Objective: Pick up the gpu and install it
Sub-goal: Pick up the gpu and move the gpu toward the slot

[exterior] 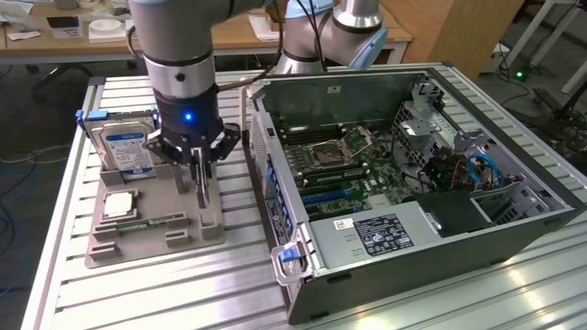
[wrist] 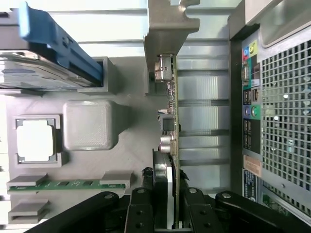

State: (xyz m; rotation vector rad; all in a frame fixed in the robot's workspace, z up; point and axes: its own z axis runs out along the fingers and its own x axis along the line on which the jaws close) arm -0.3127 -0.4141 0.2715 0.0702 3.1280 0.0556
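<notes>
The gpu (exterior: 202, 187) stands on edge over the grey parts tray (exterior: 156, 242), to the exterior view's left of the open computer case (exterior: 413, 172). My gripper (exterior: 199, 161) comes straight down on it from above and is shut on its upper edge. In the wrist view the gpu (wrist: 171, 107) shows edge-on, a thin green board ending in its silver bracket (wrist: 170, 24), and the black fingers (wrist: 141, 211) press on both faces of it at my gripper (wrist: 167, 206). I cannot tell whether the card's lower edge still rests in the tray's holder.
The tray also holds a hard drive (exterior: 128, 148) in a blue carrier, a processor (exterior: 119, 204) and a memory stick (exterior: 147, 223). The case lies on its side with the motherboard (exterior: 339, 172) exposed and blue slots (exterior: 326, 197) near its rear wall (wrist: 277, 121).
</notes>
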